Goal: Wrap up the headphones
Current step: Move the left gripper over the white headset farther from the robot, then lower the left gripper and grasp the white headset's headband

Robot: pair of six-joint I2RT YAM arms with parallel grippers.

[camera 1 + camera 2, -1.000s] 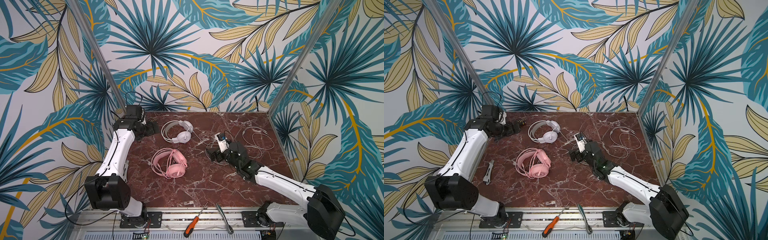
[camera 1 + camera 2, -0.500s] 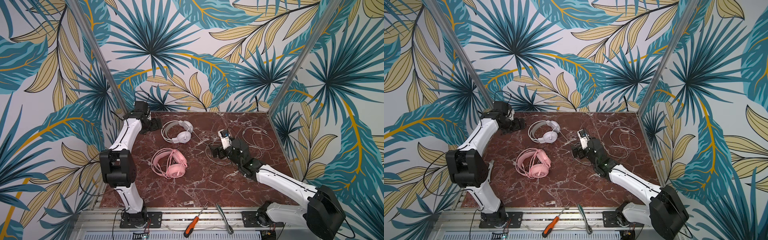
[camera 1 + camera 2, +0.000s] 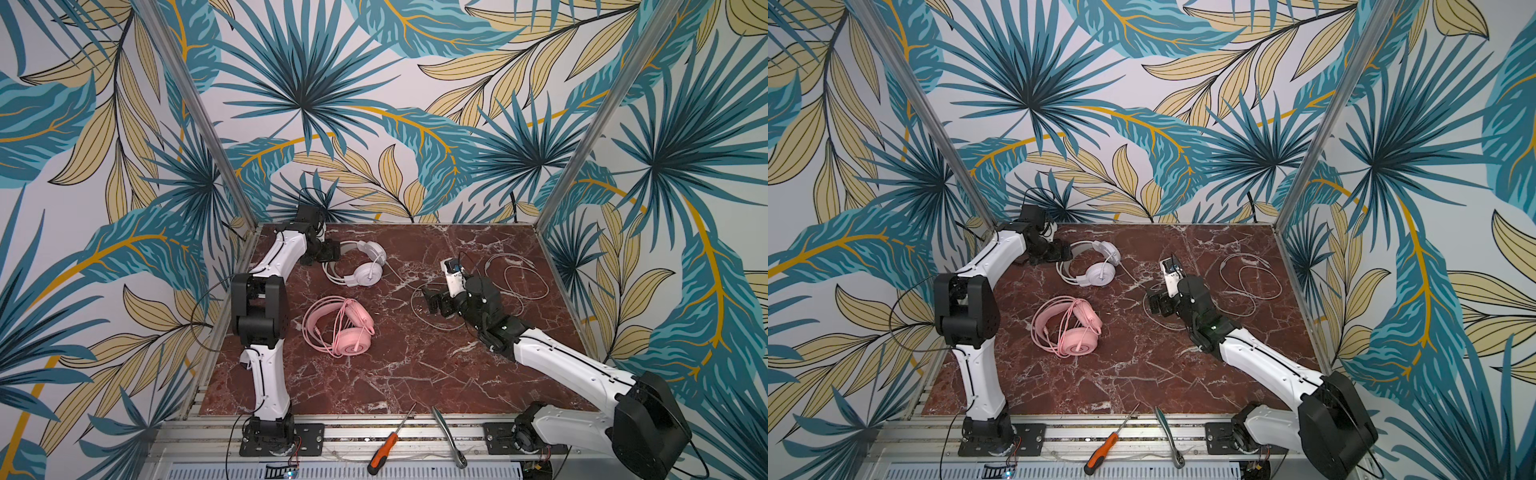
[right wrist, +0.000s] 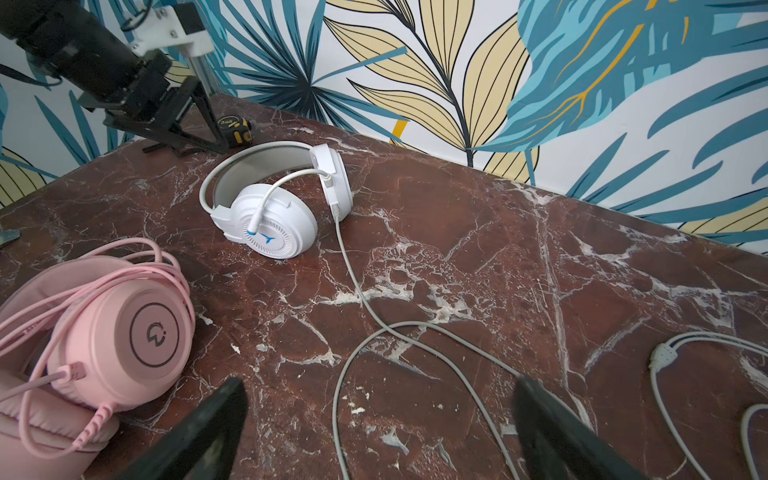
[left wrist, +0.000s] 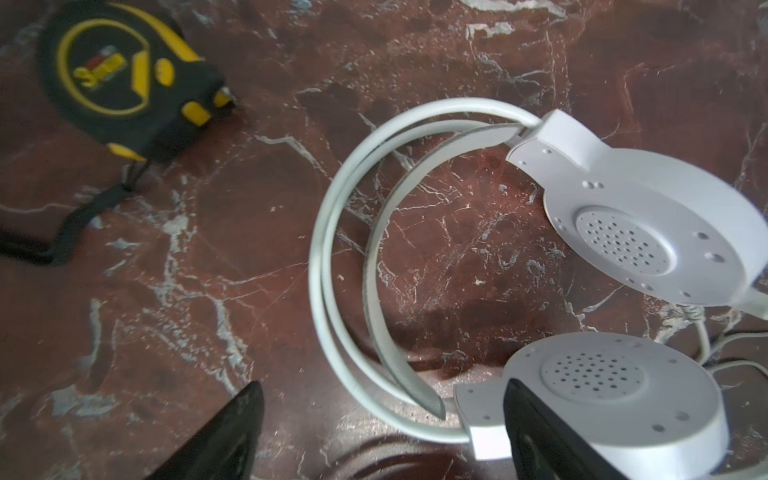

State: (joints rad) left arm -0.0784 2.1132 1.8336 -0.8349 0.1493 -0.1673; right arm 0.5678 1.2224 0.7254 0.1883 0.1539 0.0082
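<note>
Both top views are bright and evenly lit, with only soft, faint shadows under the arms on the bench (image 3: 415, 374). In the left wrist view the left fingers (image 5: 224, 436) are dark and out of focus. A blurred shadow lies on the marble between them, and the tape measure (image 5: 120, 79) well beyond them is smeared. The right fingers (image 4: 203, 428) are equally soft — the marble ahead of them is sharp.

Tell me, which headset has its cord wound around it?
The pink headphones: their cable is looped over the cups, while the white headphones' cable trails away loose.
</note>
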